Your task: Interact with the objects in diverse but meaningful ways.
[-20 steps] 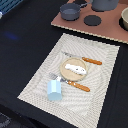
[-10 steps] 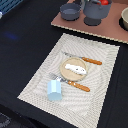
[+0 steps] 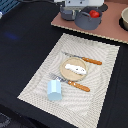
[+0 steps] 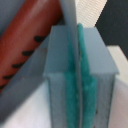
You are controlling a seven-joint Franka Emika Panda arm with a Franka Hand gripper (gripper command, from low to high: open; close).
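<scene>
Trouble first: my gripper (image 4: 78,55) is part open, green pads (image 4: 85,95) closed on what looks like a thin grey strip (image 4: 70,20). That strip is the rim of a grey pot. With so little in the pinch, I reckon any twist or sideways pull could let it slide out. The brown sausage (image 4: 30,35) lies just beside my fingers, so a careless sweep could knock it away.

From the exterior view, my arm reaches in at the far edge, gripper (image 3: 82,7) down over the toy kitchen board (image 3: 112,27), right above the grey pots (image 3: 82,20) and near the red tomato (image 3: 93,13). I'm already carrying a pot with me.

Well apart from all that, the blue cup (image 3: 54,91) stands on the placemat (image 3: 40,85), and the white piece (image 3: 75,68) rests on the wooden plate (image 3: 65,74).
</scene>
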